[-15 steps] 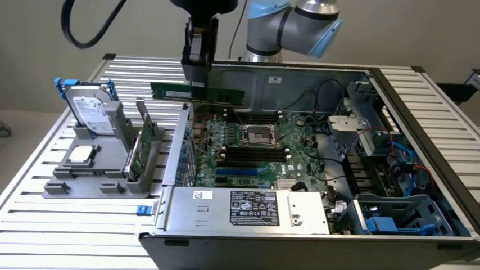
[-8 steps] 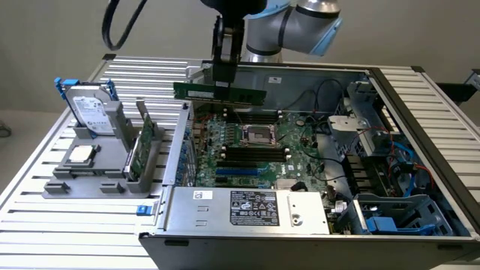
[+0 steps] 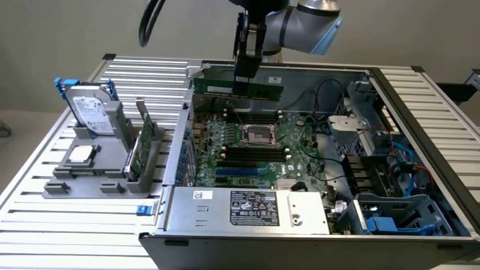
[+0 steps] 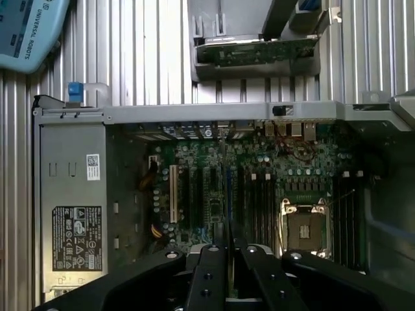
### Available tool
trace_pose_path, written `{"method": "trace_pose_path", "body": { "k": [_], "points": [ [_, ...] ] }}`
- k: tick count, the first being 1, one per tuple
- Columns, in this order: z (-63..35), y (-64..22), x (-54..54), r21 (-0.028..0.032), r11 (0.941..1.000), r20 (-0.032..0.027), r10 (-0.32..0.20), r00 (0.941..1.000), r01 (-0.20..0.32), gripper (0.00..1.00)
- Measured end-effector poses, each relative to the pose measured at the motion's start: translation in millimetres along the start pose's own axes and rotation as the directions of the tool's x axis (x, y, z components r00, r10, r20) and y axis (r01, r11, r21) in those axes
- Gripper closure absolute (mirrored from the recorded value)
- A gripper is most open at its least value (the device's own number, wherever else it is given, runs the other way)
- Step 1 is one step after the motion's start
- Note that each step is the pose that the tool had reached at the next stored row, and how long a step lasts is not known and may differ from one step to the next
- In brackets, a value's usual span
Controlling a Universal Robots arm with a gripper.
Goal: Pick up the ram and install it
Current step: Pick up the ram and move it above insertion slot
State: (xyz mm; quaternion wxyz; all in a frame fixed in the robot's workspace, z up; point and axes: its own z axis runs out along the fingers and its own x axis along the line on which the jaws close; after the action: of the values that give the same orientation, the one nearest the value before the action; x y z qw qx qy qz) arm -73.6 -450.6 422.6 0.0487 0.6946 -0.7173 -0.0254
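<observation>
1. Fingers. In the wrist view we see the two black fingers [image 4: 211, 280] drawn in against a thin board set edge-on between them. They are pinching the ram [image 3: 217, 88] on its flat faces, near the middle of its length.

2. Gripper. In the exterior view the gripper [image 3: 244, 89] points straight down from the grey arm [image 3: 304, 22]. The ram hangs under it with its long edge level, and green board sticks out past the fingers on both sides.

3. Location of the ram. We find the ram inside the outline of the open computer case [image 3: 420, 129], close to the far wall. It is raised clear of the motherboard [image 3: 300, 149] and is not seated in any slot. The black memory slots [image 3: 255, 153] and the CPU socket [image 3: 259, 134] lie below it and nearer the camera.

4. Case. The power supply [image 3: 255, 208], which carries a dark label, fills the near end of the case.

5. Surroundings. The case rests on a slatted metal table [image 3: 60, 230]. On the exterior view's left, well apart from the gripper, a grey fixture [image 3: 56, 190] holds a hard drive [image 3: 91, 112] with blue rails. It also holds an upright expansion card [image 3: 143, 143] and a square processor [image 3: 81, 154] lying flat.
</observation>
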Motion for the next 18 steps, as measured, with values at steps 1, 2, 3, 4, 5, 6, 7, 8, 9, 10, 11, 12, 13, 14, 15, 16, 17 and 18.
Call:
{"method": "trace_pose_path", "body": {
  "k": [1, 2, 3, 4, 5, 6, 7, 8, 9, 10, 11, 12, 13, 14, 15, 16, 17, 18],
  "points": [
    [0.2, -1.6, -3.9, -0.0001, 1.0000, 0.0000, 0.000, 1.0000, 0.000, 0.85],
    [0.6, -3.2, -7.9, -0.0001, 1.0000, 0.0001, 0.000, 1.0000, 0.000, 0.85],
    [1.0, -4.8, -12.1, 0.0000, 1.0000, 0.0001, 0.000, 1.0000, 0.000, 0.85],
    [1.5, -6.6, -16.1, 0.0000, 1.0000, 0.0000, 0.000, 1.0000, 0.000, 0.85],
    [2.0, -8.8, -19.9, 0.0001, 1.0000, 0.0000, 0.000, 1.0000, 0.000, 0.85],
    [2.4, -11.0, -23.0, 0.0001, 1.0000, -0.0001, 0.000, 1.0000, 0.000, 0.85],
    [2.8, -13.5, -25.6, 0.0000, 1.0000, 0.0000, 0.000, 1.0000, 0.000, 0.85],
    [3.1, -16.0, -27.4, 0.0001, 1.0000, -0.0001, 0.000, 1.0000, 0.000, 0.85],
    [3.5, -18.4, -29.0, 0.0004, 1.0000, 0.0000, 0.000, 1.0000, 0.000, 0.85],
    [3.8, -20.8, -30.5, 0.0007, 1.0000, 0.0000, 0.000, 1.0000, 0.000, 0.85],
    [4.0, -23.2, -31.8, 0.0010, 1.0000, 0.0000, 0.000, 1.0000, 0.000, 0.85],
    [4.2, -25.6, -33.0, 0.0016, 1.0000, 0.0000, 0.000, 1.0000, 0.000, 0.85],
    [4.3, -28.0, -34.4, 0.0026, 1.0000, 0.0000, 0.000, 1.0000, 0.000, 0.85],
    [4.4, -30.4, -35.9, 0.0039, 1.0000, 0.0000, 0.000, 1.0000, 0.000, 0.85],
    [4.5, -32.5, -37.4, 0.0057, 1.0000, 0.0002, 0.000, 1.0000, 0.000, 0.85],
    [4.5, -34.5, -38.9, 0.0079, 1.0000, 0.0003, 0.000, 1.0000, 0.000, 0.85],
    [4.4, -36.4, -40.3, 0.0107, 0.9999, 0.0003, 0.000, 1.0000, 0.000, 0.85],
    [4.5, -38.2, -41.5, 0.0139, 0.9999, 0.0006, 0.000, 1.0000, 0.000, 0.85]
  ]
}}
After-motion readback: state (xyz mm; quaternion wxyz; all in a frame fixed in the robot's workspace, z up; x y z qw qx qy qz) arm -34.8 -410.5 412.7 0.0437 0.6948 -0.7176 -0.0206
